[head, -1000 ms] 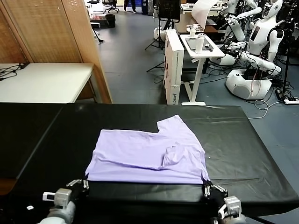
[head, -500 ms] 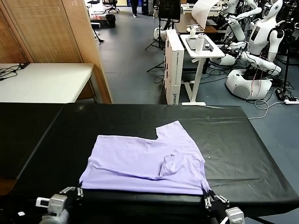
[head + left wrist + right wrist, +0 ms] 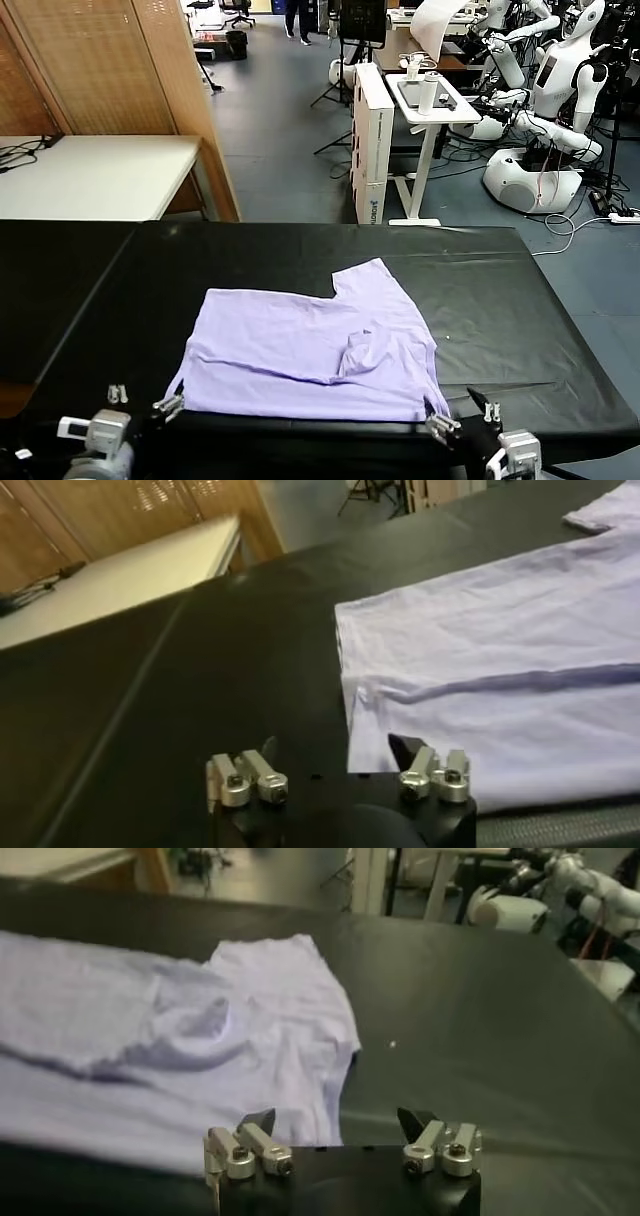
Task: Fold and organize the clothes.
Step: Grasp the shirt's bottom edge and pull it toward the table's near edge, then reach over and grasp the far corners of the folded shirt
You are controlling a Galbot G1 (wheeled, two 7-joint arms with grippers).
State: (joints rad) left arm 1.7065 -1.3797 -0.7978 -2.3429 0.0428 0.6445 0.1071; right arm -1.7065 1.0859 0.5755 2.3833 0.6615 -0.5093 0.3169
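The clothes, one lavender T-shirt [image 3: 310,350], lie folded on the black table [image 3: 520,300], with one sleeve pointing to the far side and a rumpled bump near the right edge. My left gripper [image 3: 143,400] is open just off the shirt's near left corner. At the near right corner my right gripper [image 3: 465,418] is open too. In the left wrist view the gripper [image 3: 334,750] stands wide, the shirt's [image 3: 500,670] corner lying loose between its fingertips. The right wrist view shows the gripper [image 3: 336,1120] open with the shirt's [image 3: 150,1038] hem edge before it, ungripped.
The shirt's near hem lies close to the table's front edge. Beyond the table stand a white table [image 3: 90,170] and a wooden screen [image 3: 110,60] at far left. A white cart [image 3: 430,100] and other robots [image 3: 560,90] are at far right.
Both grippers went from shut on the shirt's near hem corners to open, letting go. The shirt slid slightly toward the front edge, and both grippers drew back a little.
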